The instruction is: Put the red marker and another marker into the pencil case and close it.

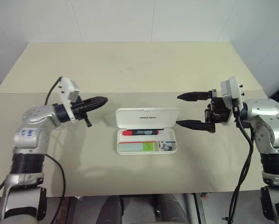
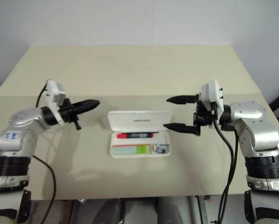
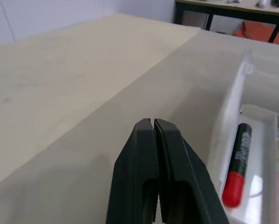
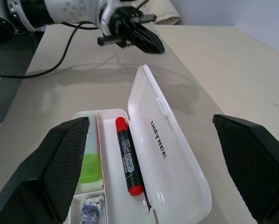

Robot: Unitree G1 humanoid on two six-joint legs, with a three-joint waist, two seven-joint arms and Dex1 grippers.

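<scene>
The white pencil case (image 1: pixel 147 116) lies open at the table's middle, its lid tilted up at the back. The red marker (image 1: pixel 141 132) rests in the rear compartment, black barrel with its red cap toward my left. Another marker (image 1: pixel 139 147), pale with a green cap, fills the front compartment. My left gripper (image 1: pixel 102 100) hovers left of the lid, shut and empty, pointing at the case. To the case's right my right gripper (image 1: pixel 178 110) stands open, one finger above the other, nothing between them. The right wrist view looks down on the red marker (image 4: pixel 126 154).
A small blue-and-white item (image 1: pixel 166 146) sits in the case's little right compartment. The beige table (image 1: pixel 130 70) stretches far behind the case, with a seam running across it. Its front edge (image 1: pixel 130 195) is near me. White walls stand behind.
</scene>
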